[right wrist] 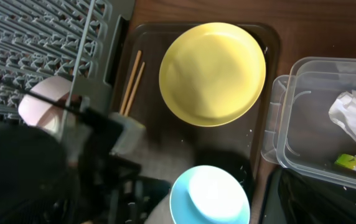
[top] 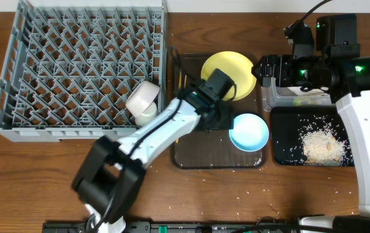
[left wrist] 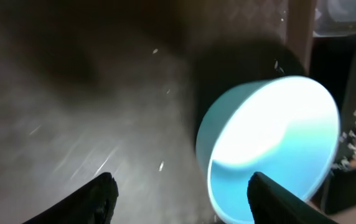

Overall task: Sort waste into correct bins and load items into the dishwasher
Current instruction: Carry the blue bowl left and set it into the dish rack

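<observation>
My left gripper [left wrist: 181, 193] is open low over the dark brown serving tray [top: 204, 152], its right finger above the light blue bowl [left wrist: 271, 143]; nothing is held. In the overhead view the left gripper [top: 227, 120] sits just left of the bowl [top: 249, 131]. The yellow plate [top: 229, 74] and two chopsticks [right wrist: 132, 82] lie on the same tray. My right gripper [top: 266, 68] hovers by the clear tub [top: 282, 100]; its fingers are open. The tub holds the napkin [right wrist: 355, 112] and wrapper [right wrist: 355, 163]. Rice scraps [top: 321, 144] lie in the black tray [top: 285, 129].
The grey dish rack [top: 75, 71] fills the left side, with a white bowl [top: 143, 97] on its side at its front right corner and a smaller white piece just in front of it. Loose rice grains [top: 262, 207] dot the table front. My left arm crosses the tray's left half.
</observation>
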{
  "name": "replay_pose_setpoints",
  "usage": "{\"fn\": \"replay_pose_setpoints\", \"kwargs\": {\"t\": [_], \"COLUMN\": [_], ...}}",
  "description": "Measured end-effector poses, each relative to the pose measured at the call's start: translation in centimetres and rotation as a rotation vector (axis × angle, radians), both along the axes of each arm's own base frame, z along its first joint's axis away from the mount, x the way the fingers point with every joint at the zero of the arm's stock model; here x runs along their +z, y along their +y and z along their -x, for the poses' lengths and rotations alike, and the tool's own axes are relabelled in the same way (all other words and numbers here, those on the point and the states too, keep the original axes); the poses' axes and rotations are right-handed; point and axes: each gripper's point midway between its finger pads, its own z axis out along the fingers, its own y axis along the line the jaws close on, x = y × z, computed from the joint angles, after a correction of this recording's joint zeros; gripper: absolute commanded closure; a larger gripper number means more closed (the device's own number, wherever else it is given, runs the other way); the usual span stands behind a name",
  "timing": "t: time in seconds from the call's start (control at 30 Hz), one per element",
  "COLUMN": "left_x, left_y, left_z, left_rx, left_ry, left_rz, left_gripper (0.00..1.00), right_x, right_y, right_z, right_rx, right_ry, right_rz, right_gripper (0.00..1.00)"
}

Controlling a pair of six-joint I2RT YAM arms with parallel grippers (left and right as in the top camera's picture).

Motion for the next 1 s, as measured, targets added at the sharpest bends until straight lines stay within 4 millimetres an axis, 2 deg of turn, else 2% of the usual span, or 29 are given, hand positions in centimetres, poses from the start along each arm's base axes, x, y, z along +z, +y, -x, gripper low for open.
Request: {"fn": "replay_pose_setpoints", "kwargs": {"t": [0.13, 0.27, 0.57, 0.67, 0.77, 0.87, 1.0], "left_x": [-2.7, -4.6, -4.6, -4.5, -4.6, -5.3, -5.6], "left_y": [-1.6, -2.2, -3.0, -3.2, -3.7, -3.9, -4.2], "left_z": [0.0, 0.9, 0.3, 0.3, 0.2, 0.4, 0.5], "left_rx": [-0.024, -0.04, -0.034, -0.037, -0.044, -0.05, -0.055], "left_ry": [0.007, 0.054, 0.038, 0.035, 0.038, 0.058, 0.07], "left_rz": [-0.005, -0.015, 0.018, 0.027, 0.049, 0.055, 0.071], "left_gripper": [0.31, 0.31, 0.31, 0.31, 0.32, 0.4, 0.52], "right_x": [0.0, 0.0, 0.6, 1.5, 2.8, 4.9, 8.4], "right_y": [0.0, 0.0, 0.4, 0.3, -0.8, -2.6, -5.2], "right_z": [0.0, 0.0, -0.5, -1.1, -1.5, -1.1, 0.5], "right_rx": [0.0, 0.0, 0.008, 0.008, -0.022, -0.069, -0.136], "right_ry": [0.0, 0.0, -0.029, -0.065, -0.107, -0.171, -0.273], "right_rz": [0.0, 0.0, -0.029, -0.065, -0.09, -0.099, -0.093], "right_gripper": [0.01, 0.01, 0.01, 0.01, 0.01, 0.01, 0.01]}}
